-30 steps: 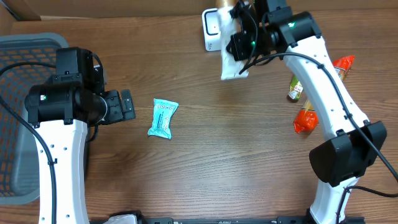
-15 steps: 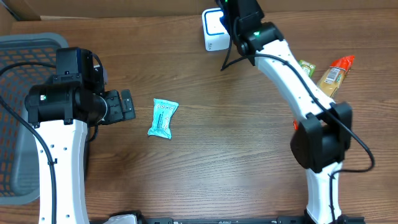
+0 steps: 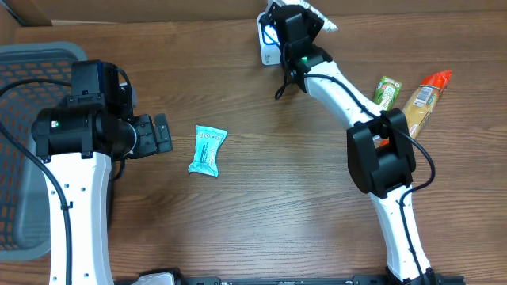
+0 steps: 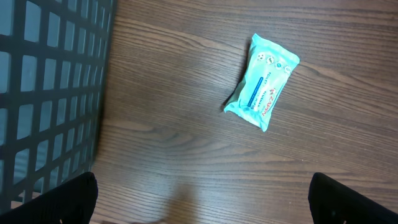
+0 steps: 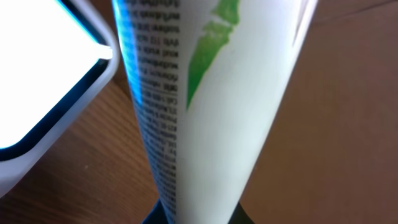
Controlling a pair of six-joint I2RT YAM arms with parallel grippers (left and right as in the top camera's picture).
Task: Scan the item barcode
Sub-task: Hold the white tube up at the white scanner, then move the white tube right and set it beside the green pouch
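Tube (image 5: 205, 93) swung beside scanner (image 5: 37, 74); lengthwise frm pincer (image 5: 196, 214)

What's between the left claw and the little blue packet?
Nothing but bare wooden table lies between the left gripper and the blue packet. The overhead view shows it.

Setting: a robot test bench laid out as a mock shop checkout.

Indicators:
- A wood-grain tabletop (image 3: 277, 206) carries a white barcode scanner (image 3: 265, 51) with a lit face at its far edge.
- A grey mesh basket (image 3: 40, 51) stands at the left.
- Sealed retail goods lie loose: a teal packet (image 3: 207, 150), a green packet (image 3: 386, 90) and an orange packet (image 3: 436, 81).
- Two white robot arms, left arm (image 3: 75, 190) and right arm (image 3: 396, 229), rise from the near edge.
- Brown cardboard (image 3: 158, 9) backs the far side.
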